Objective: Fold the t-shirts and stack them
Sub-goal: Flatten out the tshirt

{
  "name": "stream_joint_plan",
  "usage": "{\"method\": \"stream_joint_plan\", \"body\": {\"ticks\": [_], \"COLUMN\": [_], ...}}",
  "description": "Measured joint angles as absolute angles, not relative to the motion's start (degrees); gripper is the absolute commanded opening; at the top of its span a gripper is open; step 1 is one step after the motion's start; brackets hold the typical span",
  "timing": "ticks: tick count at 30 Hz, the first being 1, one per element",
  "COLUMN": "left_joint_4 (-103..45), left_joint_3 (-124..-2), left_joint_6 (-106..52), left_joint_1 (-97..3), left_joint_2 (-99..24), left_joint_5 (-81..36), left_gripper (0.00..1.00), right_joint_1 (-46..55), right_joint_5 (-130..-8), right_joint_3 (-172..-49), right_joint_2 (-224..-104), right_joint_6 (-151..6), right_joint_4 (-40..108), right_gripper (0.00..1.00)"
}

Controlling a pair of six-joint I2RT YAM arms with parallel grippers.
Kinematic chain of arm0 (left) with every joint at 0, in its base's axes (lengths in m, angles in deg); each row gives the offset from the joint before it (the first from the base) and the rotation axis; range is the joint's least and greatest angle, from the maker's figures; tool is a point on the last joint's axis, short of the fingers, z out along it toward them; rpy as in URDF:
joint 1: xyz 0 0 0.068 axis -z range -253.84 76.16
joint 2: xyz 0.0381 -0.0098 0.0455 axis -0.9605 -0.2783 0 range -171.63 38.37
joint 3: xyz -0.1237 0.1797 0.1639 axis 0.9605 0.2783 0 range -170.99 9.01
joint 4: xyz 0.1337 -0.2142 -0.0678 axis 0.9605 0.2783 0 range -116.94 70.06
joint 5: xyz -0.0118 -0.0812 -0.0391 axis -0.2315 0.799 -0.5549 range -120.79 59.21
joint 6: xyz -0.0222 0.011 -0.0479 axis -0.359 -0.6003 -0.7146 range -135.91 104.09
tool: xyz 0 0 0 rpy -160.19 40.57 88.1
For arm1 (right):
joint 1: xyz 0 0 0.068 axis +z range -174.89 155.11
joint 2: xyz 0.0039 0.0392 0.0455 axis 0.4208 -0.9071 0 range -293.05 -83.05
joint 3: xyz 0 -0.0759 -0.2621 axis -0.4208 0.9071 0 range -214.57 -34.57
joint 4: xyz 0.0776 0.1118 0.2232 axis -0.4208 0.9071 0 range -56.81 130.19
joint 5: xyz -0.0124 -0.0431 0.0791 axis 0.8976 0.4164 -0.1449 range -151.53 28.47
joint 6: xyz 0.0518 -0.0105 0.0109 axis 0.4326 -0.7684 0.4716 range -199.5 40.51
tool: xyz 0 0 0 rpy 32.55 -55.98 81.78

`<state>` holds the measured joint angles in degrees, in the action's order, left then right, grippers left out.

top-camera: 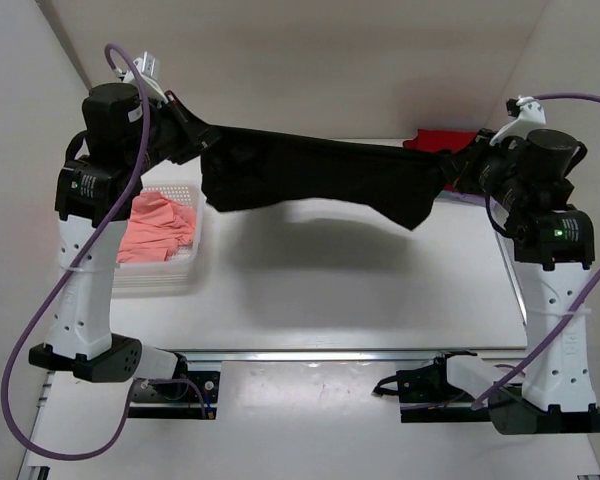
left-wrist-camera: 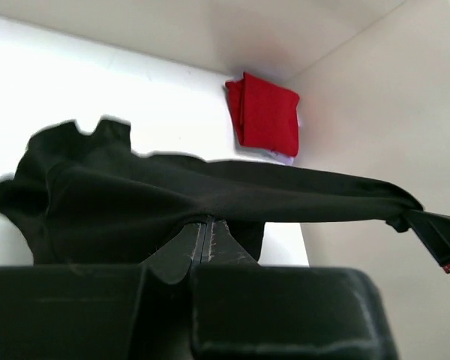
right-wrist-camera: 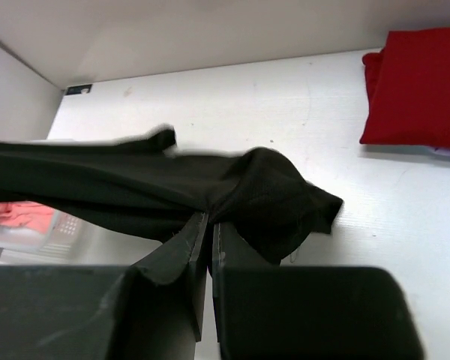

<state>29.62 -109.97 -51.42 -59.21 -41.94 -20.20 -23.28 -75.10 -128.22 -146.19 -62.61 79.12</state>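
- While it hangs above the white worktop [top-camera: 360, 290], the black t-shirt [top-camera: 320, 175] spans the middle of the top view, pulled taut between both arms.
- The white mesh basket [top-camera: 170, 275] at centre left holds a crumpled salmon-pink t-shirt [top-camera: 158, 225].
- A folded red t-shirt [top-camera: 438, 139] lies on the worktop at upper right.
- The left tool [left-wrist-camera: 206, 225] is clamped on the black t-shirt's left end, and the right tool [right-wrist-camera: 208, 221] pinches its right end.

Left gripper [left-wrist-camera: 207, 229]: I see my jaws pressed together on a fold of black cloth.
Black t-shirt [left-wrist-camera: 157, 199]: hangs above the table [left-wrist-camera: 135, 82], pulled taut to the right and bunched on the left.
Right gripper [left-wrist-camera: 437, 234]: meets the shirt's far end; it pinches the cloth there.
Red t-shirt [left-wrist-camera: 264, 114]: folded, lying in the table's far corner.
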Motion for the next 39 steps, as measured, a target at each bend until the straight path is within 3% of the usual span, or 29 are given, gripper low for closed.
{"method": "stream_joint_plan", "body": {"ticks": [8,13,16,22,28,29,30,31,32,33,34,36,39], "left_joint_4": [29.3,27.4,24.3,16.9,10.1,8.9,9.6,8.7,8.8,8.5,8.5,8.1,9.0], "left_joint_3": [-111.8,-124.1,-127.5,-114.0,-82.1,-74.7,-69.5,-63.4,-56.9,-51.3,-46.5,-38.8,-35.6], "left_joint_6": [-52.8,-55.4,-58.3,-60.7,-59.9,-60.1,-60.3,-60.6,-60.7,-61.2,-61.5,-62.3,-63.0], "left_joint_1": [-61.5,-64.1,-66.9,-68.6,-61.2,-60.3,-59.9,-59.6,-59.5,-59.9,-60.6,-61.9,-62.0], "left_joint_2": [-51.0,-68.3,-72.0,-56.4,-31.4,-27.7,-25.7,-23.9,-22.8,-22.5,-23.4,-26.3,-28.6], "left_joint_5": [-15.3,-10.9,-8.6,-6.2,-6.0,-6.9,-7.7,-7.5,-7.4,-6.7,-5.8,-4.1,-3.5], "left_gripper": [0.00,0.00,0.00,0.00,0.00,0.10,0.19,0.30,0.32,0.34,0.41,0.41,0.44], "right_joint_1": [-24.4,-22.1,-18.7,-19.5,-24.3,-24.3,-24.3,-24.0,-23.6,-23.3,-23.2,-23.2,-24.5], "right_joint_5": [-77.4,-73.0,-68.1,-69.9,-73.6,-74.2,-74.6,-74.5,-74.0,-73.2,-72.3,-70.9,-70.1], "right_joint_3": [-130.2,-140.7,-146.8,-149.0,-126.1,-121.5,-116.6,-111.8,-108.0,-104.9,-101.0,-94.8,-90.8], "right_joint_2": [-151.5,-166.3,-171.2,-164.5,-150.9,-149.8,-149.5,-149.6,-150.4,-151.7,-152.9,-153.6,-151.8], "right_joint_6": [-62.6,-63.4,-65.5,-66.0,-63.9,-63.3,-62.7,-62.0,-61.0,-60.6,-59.6,-58.5,-58.0], "right_joint_4": [80.4,81.6,82.0,78.8,75.6,75.5,76.4,76.9,77.3,78.2,79.4,81.6,84.1], "right_gripper": [0.00,0.00,0.00,0.00,0.00,0.00,0.03,0.20,0.31,0.48,0.53,0.75,0.75]}}
